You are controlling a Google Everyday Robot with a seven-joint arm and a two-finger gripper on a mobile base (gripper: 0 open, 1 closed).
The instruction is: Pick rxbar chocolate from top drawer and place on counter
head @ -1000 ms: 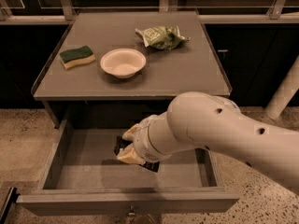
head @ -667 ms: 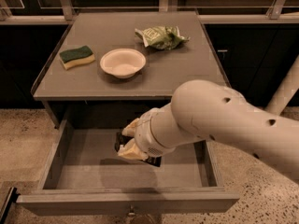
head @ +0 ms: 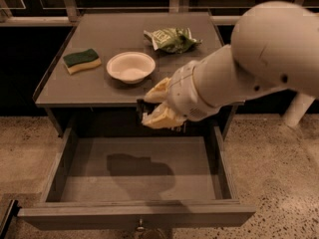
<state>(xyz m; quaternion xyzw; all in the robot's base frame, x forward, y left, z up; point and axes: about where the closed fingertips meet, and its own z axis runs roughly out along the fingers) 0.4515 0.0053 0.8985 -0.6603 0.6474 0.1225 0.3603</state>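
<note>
My gripper (head: 148,106) hangs at the counter's front edge, above the back of the open top drawer (head: 134,216). Its pale fingers (head: 159,117) are shut on the rxbar chocolate (head: 141,105), a thin black bar of which only a dark edge shows between them. The bar is lifted clear of the drawer floor, at about the height of the counter (head: 109,36) top. The drawer's inside shows only the arm's shadow. The large white arm fills the upper right and hides the counter's right front corner.
On the counter sit a green and yellow sponge (head: 81,60) at the left, a white bowl (head: 131,66) in the middle just behind the gripper, and a green wrinkly snack bag (head: 172,39) at the back. A small metal pull (head: 141,228) is on the drawer front. Speckled floor lies on both sides.
The gripper has risen out of the drawer with the black bar, from near the drawer floor up to the counter's front edge. The arm has swung up and to the right.
</note>
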